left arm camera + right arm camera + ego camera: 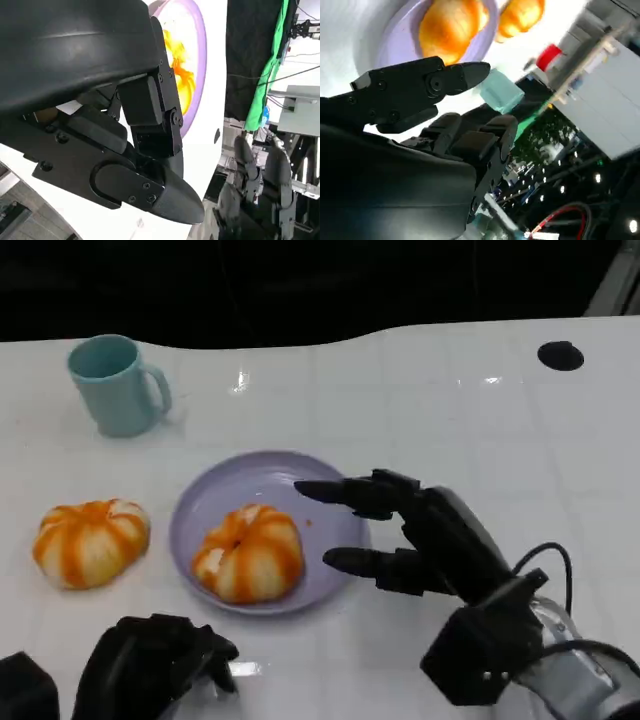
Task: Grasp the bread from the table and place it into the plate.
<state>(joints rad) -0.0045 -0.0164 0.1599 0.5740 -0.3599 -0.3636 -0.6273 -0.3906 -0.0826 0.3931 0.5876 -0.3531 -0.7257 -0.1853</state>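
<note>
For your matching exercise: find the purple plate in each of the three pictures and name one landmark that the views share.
Head view: the purple plate lies centre, on the white table, beside the right hand.
Left wrist view: its rim curves at the top, past the left hand.
Right wrist view: it sits at the upper left.
Shared landmark: the orange-striped bread on the plate.

Right hand (400,530) empty, fingers spread; left hand (150,665) low, fingers curled in, empty.
</note>
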